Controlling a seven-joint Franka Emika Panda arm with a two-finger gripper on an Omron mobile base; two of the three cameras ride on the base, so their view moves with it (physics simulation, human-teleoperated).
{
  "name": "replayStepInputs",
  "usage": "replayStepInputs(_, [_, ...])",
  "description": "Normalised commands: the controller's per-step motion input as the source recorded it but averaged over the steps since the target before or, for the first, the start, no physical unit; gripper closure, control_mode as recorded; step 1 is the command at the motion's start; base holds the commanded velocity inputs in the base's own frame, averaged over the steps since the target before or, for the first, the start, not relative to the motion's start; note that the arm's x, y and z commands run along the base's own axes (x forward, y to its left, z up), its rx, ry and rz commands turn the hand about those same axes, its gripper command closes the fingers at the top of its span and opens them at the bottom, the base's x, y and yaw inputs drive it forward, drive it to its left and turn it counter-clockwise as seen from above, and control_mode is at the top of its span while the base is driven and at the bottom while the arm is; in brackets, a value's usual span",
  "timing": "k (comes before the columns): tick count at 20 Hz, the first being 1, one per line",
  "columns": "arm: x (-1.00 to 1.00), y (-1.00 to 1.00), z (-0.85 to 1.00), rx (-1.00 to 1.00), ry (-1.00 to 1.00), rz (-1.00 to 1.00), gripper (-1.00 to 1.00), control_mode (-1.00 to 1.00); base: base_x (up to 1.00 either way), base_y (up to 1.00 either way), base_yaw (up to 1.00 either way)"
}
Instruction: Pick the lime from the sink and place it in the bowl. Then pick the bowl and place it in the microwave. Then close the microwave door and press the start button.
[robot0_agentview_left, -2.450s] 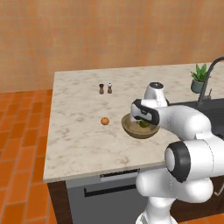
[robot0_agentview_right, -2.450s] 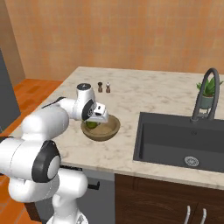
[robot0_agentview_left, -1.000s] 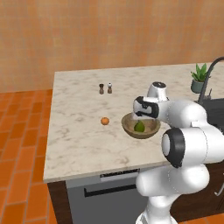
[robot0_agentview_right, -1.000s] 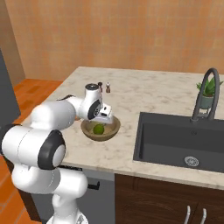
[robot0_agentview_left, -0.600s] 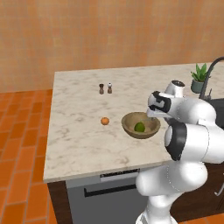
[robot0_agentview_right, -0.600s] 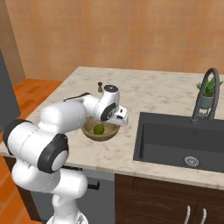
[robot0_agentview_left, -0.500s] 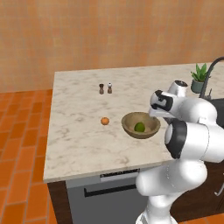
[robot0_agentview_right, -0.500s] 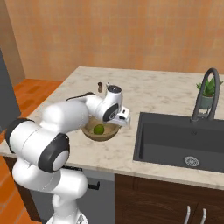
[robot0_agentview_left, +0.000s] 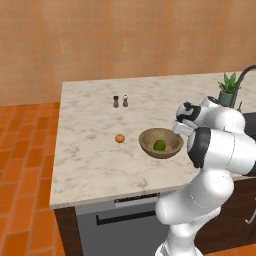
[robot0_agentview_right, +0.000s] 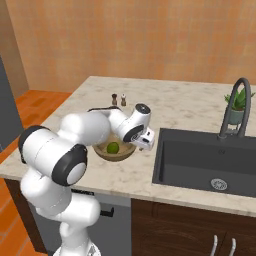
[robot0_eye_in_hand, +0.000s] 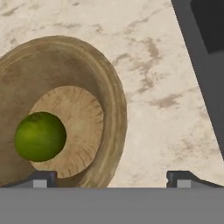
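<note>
Shakers (robot0_agentview_left: 120, 101) and orange (robot0_agentview_left: 120, 138) flank bowl (robot0_agentview_left: 161, 142).

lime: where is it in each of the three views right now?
Left base view: the lime lies in the bowl, right of centre, just left of the gripper.
Right base view: the lime lies left of centre, in the bowl, partly behind the arm.
Hand view: the lime lies at lower left, on the bowl's floor.
Shared landmark: the wooden bowl around it.
</note>
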Motion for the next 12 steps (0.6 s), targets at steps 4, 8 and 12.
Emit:
replayStepInputs(4, [0.21, 0.01, -0.38, 0.02, 0.0, -0.05, -1.0, -1.0, 0.0, 0.0, 0.0])
replayStepInputs(8, [0.23, 0.15, -0.35, 0.0, 0.0, -0.05, -1.0, -1.0, 0.0, 0.0, 0.0])
replayStepInputs(12, [0.21, 0.24, -0.3, 0.0, 0.0, -0.05, -1.0, -1.0, 0.0, 0.0, 0.0])
